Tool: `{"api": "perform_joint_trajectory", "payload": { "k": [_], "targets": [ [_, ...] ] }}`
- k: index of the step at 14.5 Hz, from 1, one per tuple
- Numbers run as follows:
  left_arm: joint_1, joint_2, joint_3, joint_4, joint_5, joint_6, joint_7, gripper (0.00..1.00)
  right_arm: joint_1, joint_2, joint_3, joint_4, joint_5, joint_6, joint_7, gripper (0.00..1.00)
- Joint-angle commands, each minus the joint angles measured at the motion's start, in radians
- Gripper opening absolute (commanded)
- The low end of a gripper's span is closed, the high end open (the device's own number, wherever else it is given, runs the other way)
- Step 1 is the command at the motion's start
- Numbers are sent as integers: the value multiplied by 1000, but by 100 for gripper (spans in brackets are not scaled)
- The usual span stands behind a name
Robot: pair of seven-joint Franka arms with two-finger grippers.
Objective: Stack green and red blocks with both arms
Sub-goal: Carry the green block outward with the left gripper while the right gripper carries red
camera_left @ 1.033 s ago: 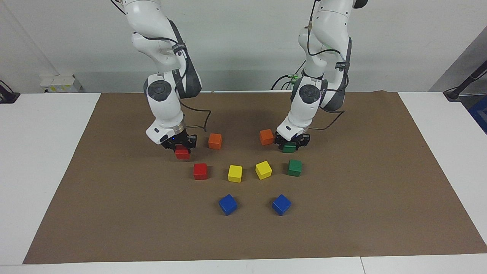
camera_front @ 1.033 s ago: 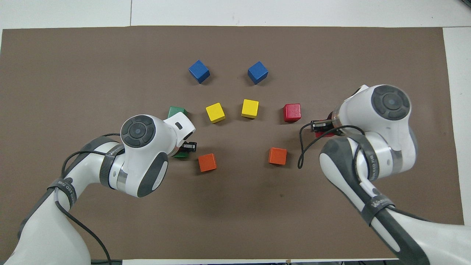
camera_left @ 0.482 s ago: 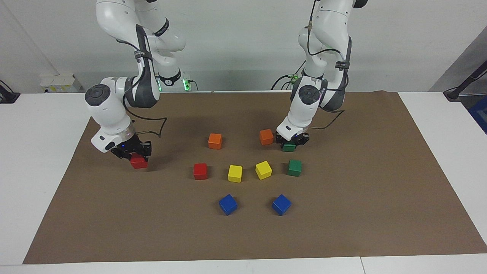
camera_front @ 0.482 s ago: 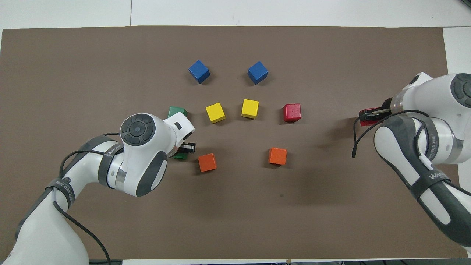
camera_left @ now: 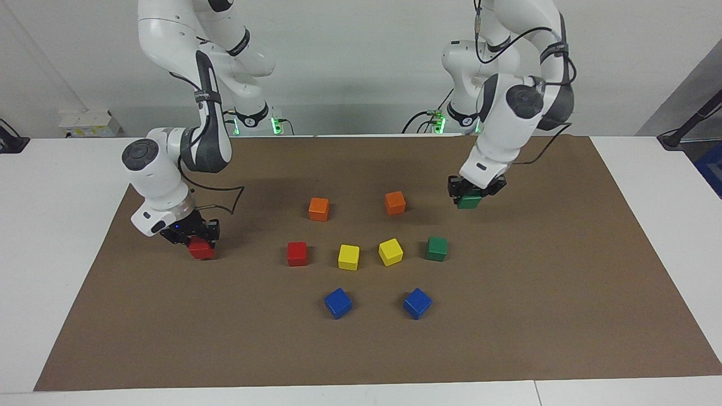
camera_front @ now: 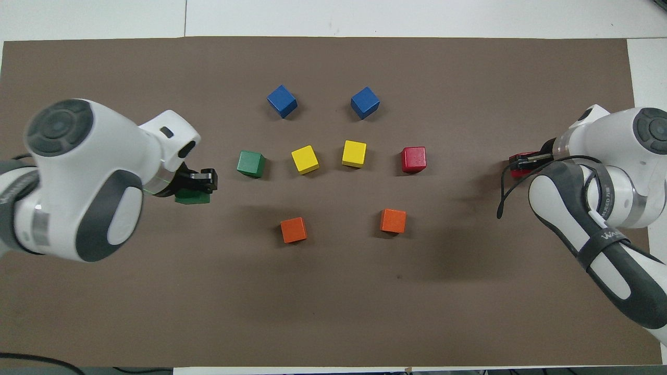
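Blocks of green and red are sitting in two places each: one in a claw, one lying free. Behind the robots a pale wall is closing off the room, with a white socket strip (camera_left: 90,123) sitting by it past the right arm's end. The white surface (camera_left: 56,237) is carrying a wide brown mat (camera_left: 361,349), and the free blocks are resting on that mat.

The left arm (camera_left: 513,107) is reaching out toward its own end of the mat. Its left claw (camera_left: 470,194) is clamping the held green block (camera_left: 469,202) clear of the mat. The free green block (camera_left: 436,248) is lying near this claw, toward the middle of the mat.

The right arm (camera_left: 169,163) is bending low at its end. Its right claw (camera_left: 194,239) is gripping the held red block (camera_left: 201,248) down at the mat; whether the block is touching is unclear. The free red block (camera_left: 297,254) is lying well apart from this claw, toward the middle.

Between the two free blocks, two yellow cubes (camera_left: 348,257) are sitting in the same row. Two orange cubes (camera_left: 318,209) are lying between the claws, and two blue cubes (camera_left: 338,303) are lying farthest from the robots.
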Motion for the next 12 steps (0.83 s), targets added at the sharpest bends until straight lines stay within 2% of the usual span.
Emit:
{"api": "perform_joint_trajectory", "payload": {
  "k": [1, 3, 6, 8, 10, 11, 12],
  "targets": [
    [101, -86, -1, 15, -12, -103, 113, 0, -18, 8, 11, 2, 5, 12, -33, 0],
    [190, -123, -1, 16, -12, -167, 251, 0, -18, 13, 13, -8, 5, 50, -33, 0],
    [300, -145, 3, 1, -12, -196, 399, 0, -16, 26, 11, -8, 5, 57, -32, 0],
    [358, -162, 3, -36, -12, -178, 465, 0, -16, 34, 11, -10, 5, 83, -32, 0],
    [415, -197, 5, -118, -9, -102, 521, 0, -18, 46, 13, -10, 5, 96, -30, 0],
    [440, -211, 5, -164, -8, -48, 549, 0, -16, 46, 11, -12, 5, 99, -29, 6],
    [460, -214, 5, -207, -8, -2, 572, 0, -16, 45, 11, -13, 5, 100, -26, 51]
  ]
}}
